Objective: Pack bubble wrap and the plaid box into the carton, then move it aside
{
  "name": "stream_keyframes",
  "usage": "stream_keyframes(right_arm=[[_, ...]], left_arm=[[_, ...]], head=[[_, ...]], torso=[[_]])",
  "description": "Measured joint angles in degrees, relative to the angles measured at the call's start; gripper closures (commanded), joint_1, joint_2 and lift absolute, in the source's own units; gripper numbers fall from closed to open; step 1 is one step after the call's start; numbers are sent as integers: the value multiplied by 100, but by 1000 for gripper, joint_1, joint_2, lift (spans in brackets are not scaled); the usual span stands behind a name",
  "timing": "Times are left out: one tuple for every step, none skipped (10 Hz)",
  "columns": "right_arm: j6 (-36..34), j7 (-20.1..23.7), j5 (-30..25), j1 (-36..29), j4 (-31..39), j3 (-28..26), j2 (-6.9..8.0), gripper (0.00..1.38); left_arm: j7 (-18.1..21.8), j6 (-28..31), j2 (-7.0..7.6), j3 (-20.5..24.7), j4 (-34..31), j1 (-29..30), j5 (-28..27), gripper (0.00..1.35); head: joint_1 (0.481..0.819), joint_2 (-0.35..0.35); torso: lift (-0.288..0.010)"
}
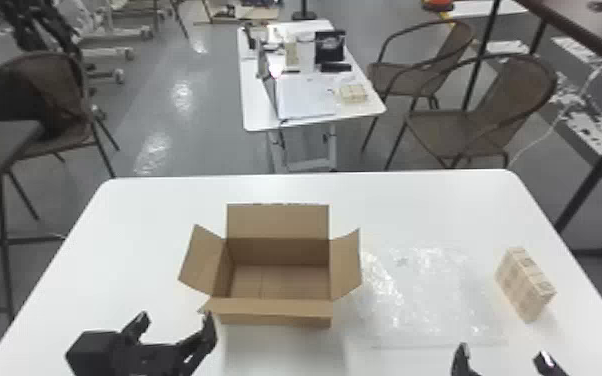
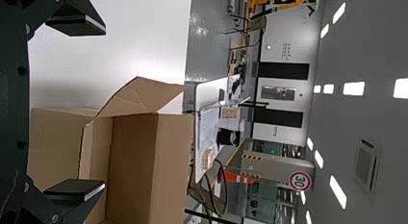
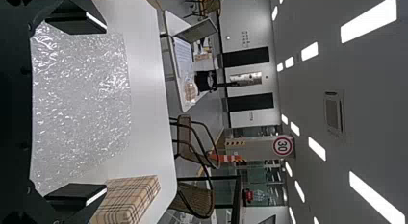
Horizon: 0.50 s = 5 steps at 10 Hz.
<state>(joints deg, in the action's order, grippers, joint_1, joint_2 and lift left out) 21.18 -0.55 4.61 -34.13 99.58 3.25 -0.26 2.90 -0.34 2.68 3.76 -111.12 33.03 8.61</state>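
While my left gripper parts its jaws wide and empty, here's the brown cardboard carton just beyond, rightward, flaps splayed! Over at my right gripper, jaws equally wide, crinkled clear bubble wrap spreads ahead-left; the beige plaid box stands beyond on the white table.

Bright ceiling lights, glare on floor, glints on bubble wrap, soft table shadows

One carton, one bubble wrap sheet, one nearby plaid box — two end effectors, three brown chairs
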Motion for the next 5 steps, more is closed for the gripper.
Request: stream_keyframes(right_arm=[[0,-1,8,0,0,0,0,127],[-1,-3,9,-4,0,0,0,127],[-7,-2,8,-5,0,0,0,127],[-9,-1,12,-8,0,0,0,127],[-10,-6,13,-12,0,0,0,127]], left_arm=[[-5,14,-13,-1,2,-9,-13,173],[-8,25,-35,5,-3,-10,-29,173],[-8,48,-56,11,-18,-13,-42,173],[-8,65,-59,16,-28,-13,-37,197],[-9,62,-56,14,-32,-12,-30,236]], head=[[695,77],[695,77],[695,77],[695,77],[695,77]], torso=[[-27],[-27],[-27],[-27],[-27]])
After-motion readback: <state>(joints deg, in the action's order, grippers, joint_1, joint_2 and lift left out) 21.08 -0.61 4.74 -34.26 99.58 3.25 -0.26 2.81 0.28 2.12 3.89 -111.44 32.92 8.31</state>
